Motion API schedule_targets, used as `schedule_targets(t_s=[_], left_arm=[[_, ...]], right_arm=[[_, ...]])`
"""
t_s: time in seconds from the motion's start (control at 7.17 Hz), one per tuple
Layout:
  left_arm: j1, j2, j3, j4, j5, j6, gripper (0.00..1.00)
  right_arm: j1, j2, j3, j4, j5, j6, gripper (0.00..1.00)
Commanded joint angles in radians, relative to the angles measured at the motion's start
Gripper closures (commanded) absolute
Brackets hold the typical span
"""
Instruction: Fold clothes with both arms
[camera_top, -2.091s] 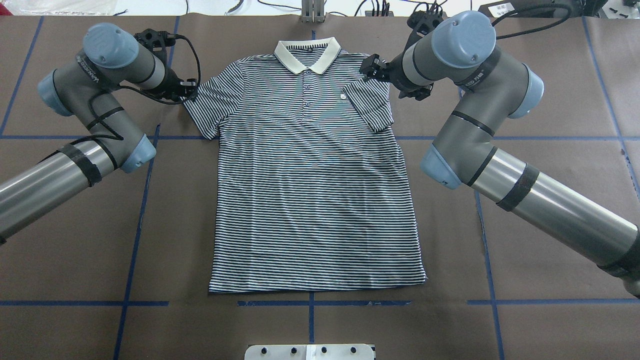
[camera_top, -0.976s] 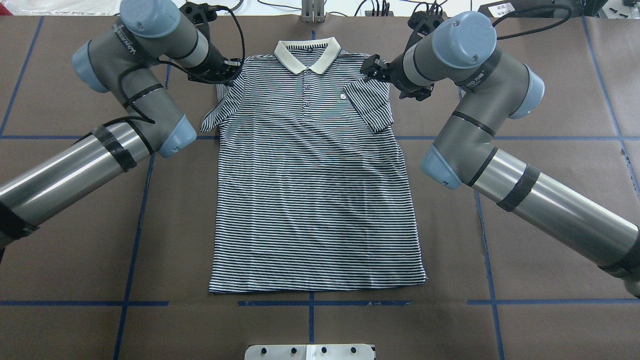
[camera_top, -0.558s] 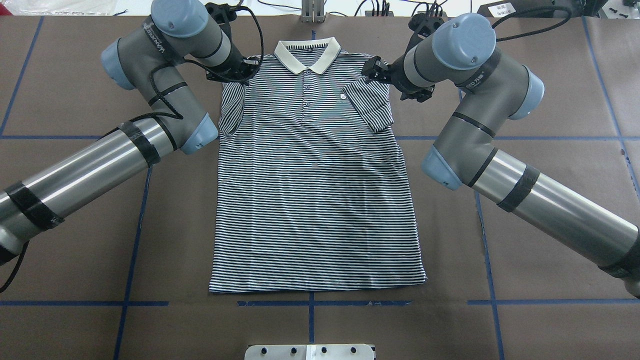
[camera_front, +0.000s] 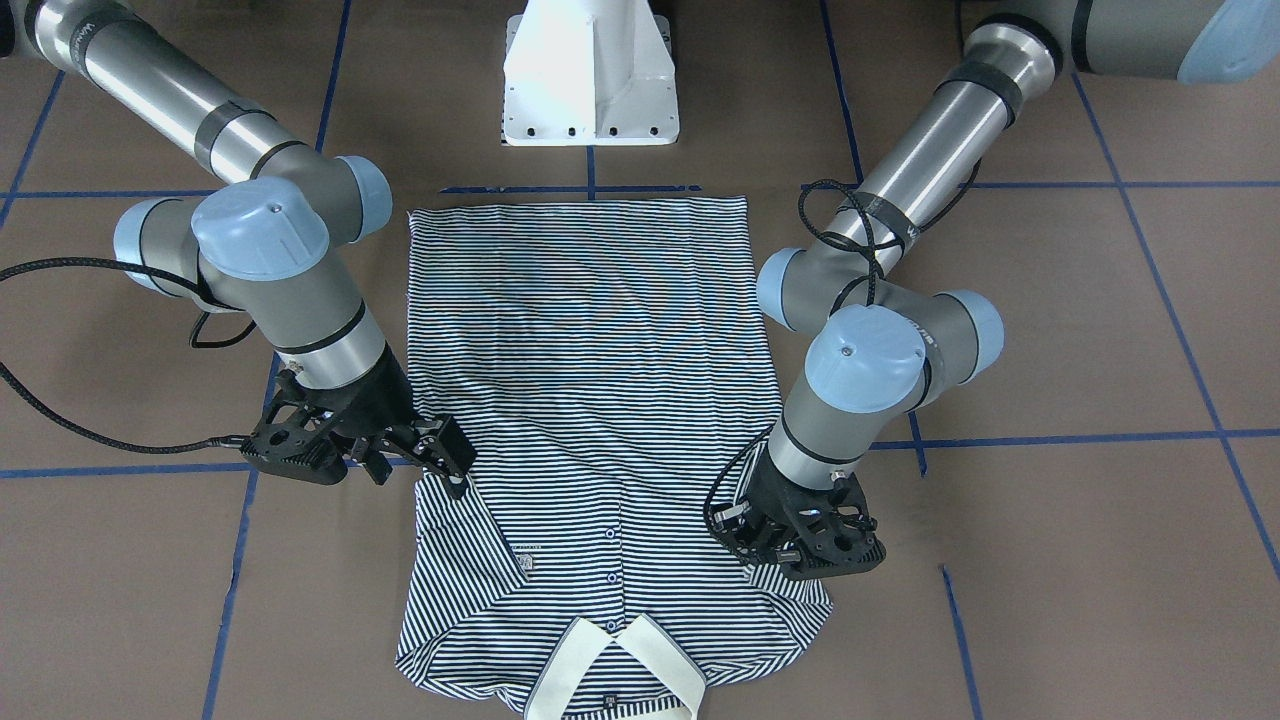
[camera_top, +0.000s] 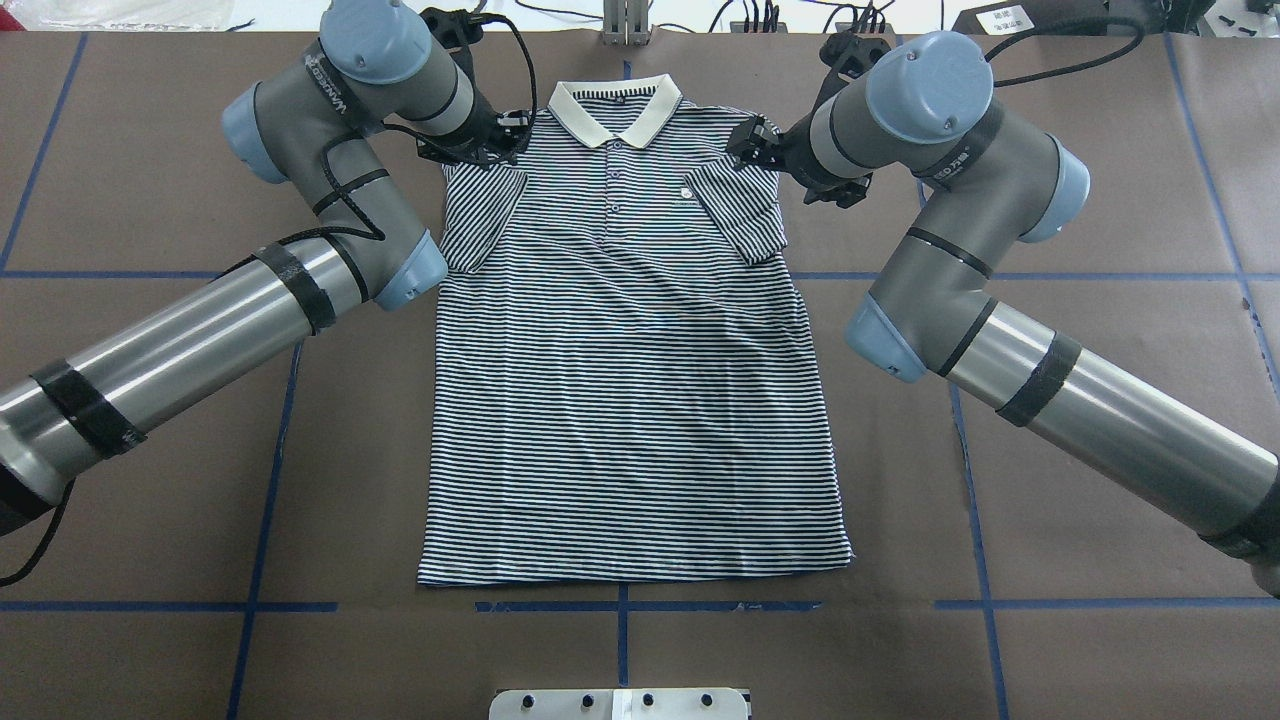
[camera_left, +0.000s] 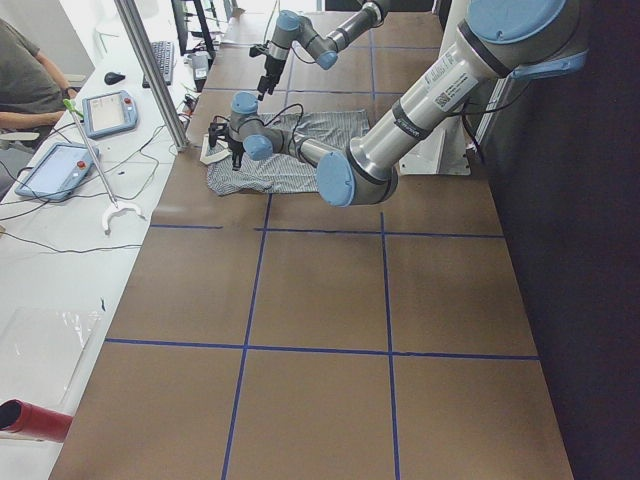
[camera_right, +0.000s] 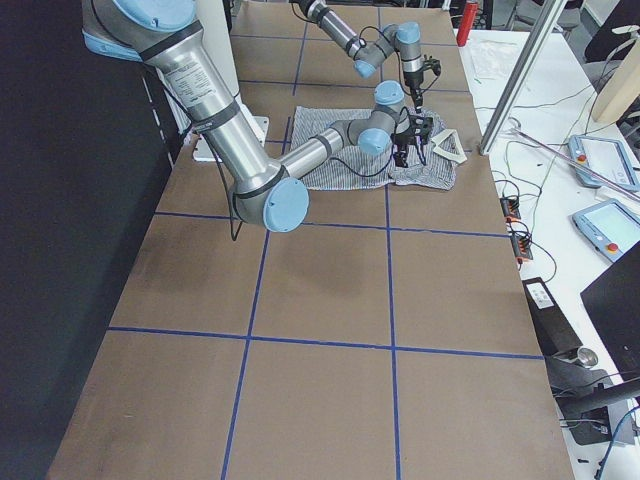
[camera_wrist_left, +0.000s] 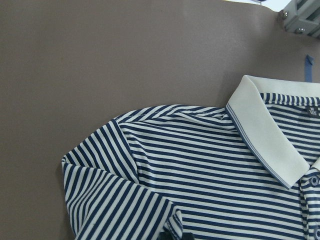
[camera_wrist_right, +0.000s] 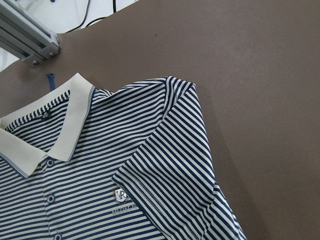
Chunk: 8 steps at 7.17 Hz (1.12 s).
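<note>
Find the polo shirt (camera_top: 630, 400) spread face-up in the middle of the bench (camera_top: 1150, 180), between the left arm (camera_top: 200, 340) and the right arm (camera_top: 1100, 400). Laid with its long axis running straight out from the robot: collar (camera_top: 575, 112) pointing away toward the operators' side, hem (camera_top: 635, 572) nearest the white pedestal (camera_front: 590, 70). Kept flat and square to the blue tape lines (camera_top: 150, 606), probably to hand each arm a matching half to work.

Note both short sleeves turned inward over the chest. Right-side sleeve (camera_top: 745, 215) lapped onto the front just beside the logo (camera_top: 686, 192); left-side sleeve (camera_top: 480, 220) slanting down from the shoulder onto the body. Trims the outline to a rough rectangle, likely as groundwork for the folds to come.

See the left claw (camera_top: 505, 135) low over the left shoulder, just beside the collar, at the top of the tucked sleeve, and the right claw (camera_top: 752, 145) mirrored at the right shoulder. Right claw wide open above the cloth. Cannot tell for the left whether clenched on cloth or released: fingertips masked by the wrist from overhead, too foreshortened from the front. In the left wrist view, the sleeve's end bunched at the fingertips; in the right, only flat-lying stripes to report.

Judging from this, sleeve stage about done — hem-to-collar fold not yet begun.
</note>
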<state>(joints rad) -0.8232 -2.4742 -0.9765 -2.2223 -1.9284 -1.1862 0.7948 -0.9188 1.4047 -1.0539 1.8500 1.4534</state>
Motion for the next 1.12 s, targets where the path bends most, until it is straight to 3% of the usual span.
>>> schedule_targets(t_s=[0.0, 0.28, 0.56, 0.84, 0.98], left_arm=[[0.065, 0.151, -0.26, 0.003, 0.0, -0.038, 0.12], [0.129, 0.222, -0.417, 0.01, -0.003, -0.153, 0.12], [0.147, 0.377, -0.598, 0.01, -0.009, -0.164, 0.17], [0.157, 0.39, -0.61, 0.009, -0.003, -0.168, 0.16], [0.159, 0.391, -0.607, 0.007, -0.001, -0.168, 0.16]], right_arm=[[-0.026, -0.017, 0.034, -0.006, -0.006, 0.074, 0.0], [-0.147, -0.151, 0.207, -0.02, -0.091, 0.204, 0.01], [-0.338, -0.26, 0.401, -0.176, -0.264, 0.325, 0.03], [-0.531, -0.427, 0.642, -0.369, -0.384, 0.479, 0.08], [-0.572, -0.458, 0.67, -0.401, -0.418, 0.533, 0.08]])
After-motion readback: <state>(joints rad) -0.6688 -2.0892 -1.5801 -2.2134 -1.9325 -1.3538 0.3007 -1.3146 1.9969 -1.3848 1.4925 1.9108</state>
